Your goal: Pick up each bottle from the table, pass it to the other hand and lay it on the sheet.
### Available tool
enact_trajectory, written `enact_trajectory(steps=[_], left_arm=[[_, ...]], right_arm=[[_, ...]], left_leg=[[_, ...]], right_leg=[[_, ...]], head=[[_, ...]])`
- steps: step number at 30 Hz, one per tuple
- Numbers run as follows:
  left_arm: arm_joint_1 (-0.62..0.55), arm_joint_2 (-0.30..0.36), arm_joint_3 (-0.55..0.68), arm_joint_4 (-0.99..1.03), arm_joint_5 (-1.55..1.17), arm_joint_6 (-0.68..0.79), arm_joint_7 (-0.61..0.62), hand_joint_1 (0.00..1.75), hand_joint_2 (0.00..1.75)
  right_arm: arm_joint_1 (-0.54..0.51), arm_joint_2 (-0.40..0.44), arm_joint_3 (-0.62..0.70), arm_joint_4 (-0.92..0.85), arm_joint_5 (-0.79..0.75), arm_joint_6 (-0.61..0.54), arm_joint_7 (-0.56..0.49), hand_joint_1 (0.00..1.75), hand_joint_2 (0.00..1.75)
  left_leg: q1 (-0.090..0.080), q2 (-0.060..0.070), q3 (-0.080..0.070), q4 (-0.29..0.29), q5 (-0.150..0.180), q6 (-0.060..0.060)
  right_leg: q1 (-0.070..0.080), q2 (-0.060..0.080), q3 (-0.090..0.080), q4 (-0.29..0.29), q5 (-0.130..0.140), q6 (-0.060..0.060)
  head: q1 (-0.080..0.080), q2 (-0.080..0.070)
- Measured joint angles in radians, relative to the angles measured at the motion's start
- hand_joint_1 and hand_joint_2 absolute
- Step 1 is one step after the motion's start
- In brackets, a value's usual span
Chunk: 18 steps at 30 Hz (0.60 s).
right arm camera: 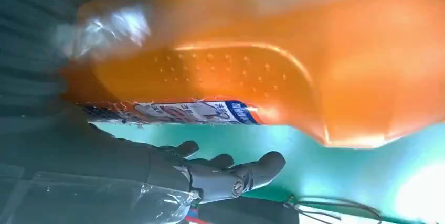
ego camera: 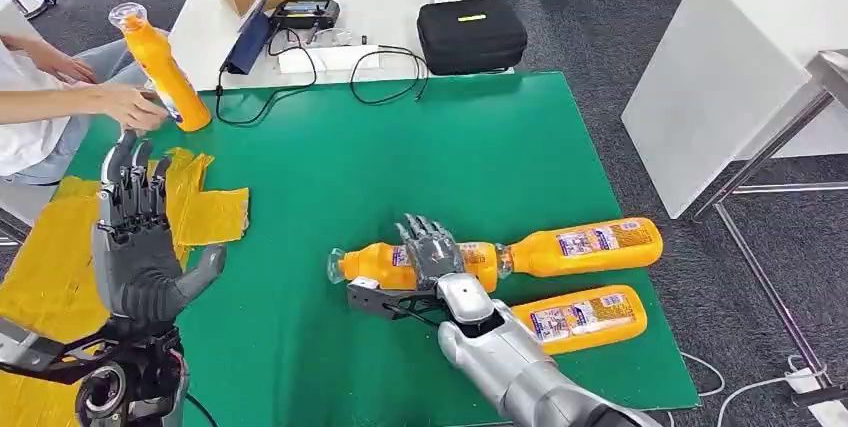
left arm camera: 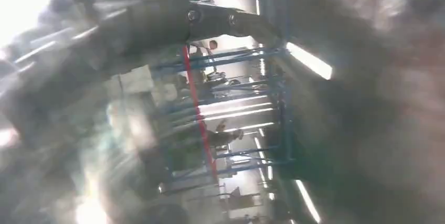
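Right hand (ego camera: 432,252) laid over lying bottle (ego camera: 415,261) at near centre of green table (ego camera: 400,157), grip not discernible. Two more bottles (ego camera: 585,247) near right edge. Left hand (ego camera: 135,237) raised, fingers spread, above yellow sheet (ego camera: 60,267) at left edge.

My right hand (ego camera: 432,252) covers the middle of the bottle (ego camera: 415,262) beneath it, so whether my fingers grip it or merely rest on it cannot be told. The left wrist view is hazy around a clearer middle; my left hand (left arm camera: 105,30) there is a grey smear. The person (ego camera: 40,97) is cut off by the head view's left edge.
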Motion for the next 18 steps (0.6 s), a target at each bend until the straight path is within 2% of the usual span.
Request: enact_trajectory(steps=[7,18], left_arm=[[0.0,0.0,0.0,0.014,-0.002,0.0,0.006,0.0,1.75],[0.0,-0.002,-0.001,0.016,-0.003,0.012,0.008,0.0,1.75]], right_arm=[[0.001,-0.006,-0.026,0.0,0.002,0.016,-0.012,1.75,1.75],[0.023,-0.007,-0.079,-0.016,-0.034,-0.054,-0.051,1.75,1.75]], left_leg=[[0.0,0.0,0.001,0.0,0.0,0.0],[0.0,-0.001,0.0,0.0,0.0,0.001]], right_leg=[[0.0,0.0,0.001,0.0,0.0,0.0],[0.0,-0.001,0.001,0.0,0.0,0.001]], head=[[0.0,0.0],[0.0,0.0]])
